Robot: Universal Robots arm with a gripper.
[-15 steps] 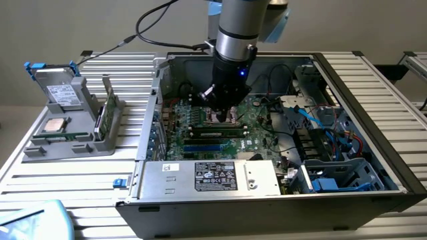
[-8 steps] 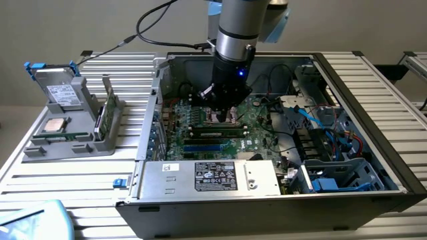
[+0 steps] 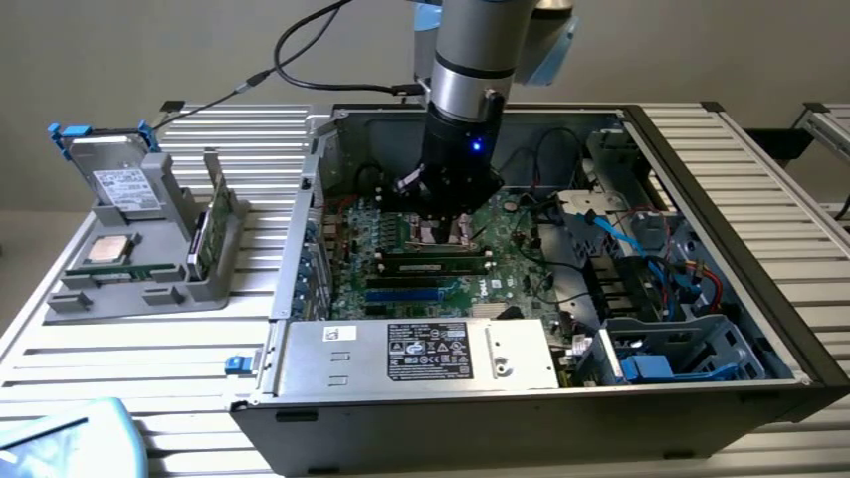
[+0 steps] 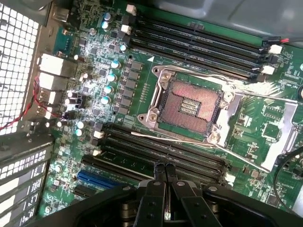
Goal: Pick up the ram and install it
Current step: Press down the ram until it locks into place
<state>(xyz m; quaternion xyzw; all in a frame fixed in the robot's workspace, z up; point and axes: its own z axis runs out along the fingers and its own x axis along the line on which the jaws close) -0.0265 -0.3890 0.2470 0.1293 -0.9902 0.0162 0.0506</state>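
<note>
Gripper (image 4: 164,166) fingers pinched together, empty, low over mobo slots (image 4: 165,153) — ram (image 3: 431,265) seated in a slot by the socket; judging it light, stiff, fragile — grip by bare edges, not chips.

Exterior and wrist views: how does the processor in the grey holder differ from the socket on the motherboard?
The processor lies outside the computer case, in the grey holder at the exterior view's left; the socket sits on the motherboard inside the case. The processor shows a smooth silver top; the socket shows bare coppery contacts with nothing seated in it. Both are roughly square.
</note>
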